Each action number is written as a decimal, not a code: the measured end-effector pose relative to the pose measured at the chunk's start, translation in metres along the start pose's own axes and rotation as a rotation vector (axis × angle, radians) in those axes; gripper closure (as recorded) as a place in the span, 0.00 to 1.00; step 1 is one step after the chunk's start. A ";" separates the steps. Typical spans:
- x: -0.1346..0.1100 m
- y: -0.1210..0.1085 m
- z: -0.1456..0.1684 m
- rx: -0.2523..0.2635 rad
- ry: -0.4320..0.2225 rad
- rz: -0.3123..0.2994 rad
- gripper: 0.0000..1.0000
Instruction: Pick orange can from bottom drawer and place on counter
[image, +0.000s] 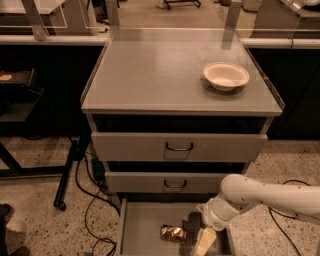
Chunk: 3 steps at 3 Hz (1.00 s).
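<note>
The orange can (172, 233), crumpled and shiny, lies on its side on the flat grey floor of the pulled-out bottom drawer (142, 227). My gripper (198, 234) hangs low over the drawer just right of the can, open, with its two pale fingers spread apart. Nothing sits between them. The white arm reaches in from the right edge. The counter (160, 75) spreads wide and grey above the drawers.
A white bowl (226, 75) sits on the counter's right side. Two handled grey drawers (179, 146) are slightly ajar above the bottom one. Black cables (87, 200) trail on the speckled floor at left, beside a dark stand leg (67, 175).
</note>
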<state>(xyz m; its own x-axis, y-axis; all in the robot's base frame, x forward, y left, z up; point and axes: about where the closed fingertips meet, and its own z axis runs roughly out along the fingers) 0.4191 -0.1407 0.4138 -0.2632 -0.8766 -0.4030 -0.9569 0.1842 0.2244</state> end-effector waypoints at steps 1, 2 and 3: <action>0.004 -0.001 0.008 0.003 -0.024 0.015 0.00; 0.022 -0.023 0.022 0.038 -0.061 0.055 0.00; 0.049 -0.068 0.061 0.065 -0.052 0.110 0.00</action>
<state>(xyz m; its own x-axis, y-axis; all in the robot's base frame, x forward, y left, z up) 0.4643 -0.1691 0.3250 -0.3710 -0.8255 -0.4253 -0.9276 0.3076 0.2121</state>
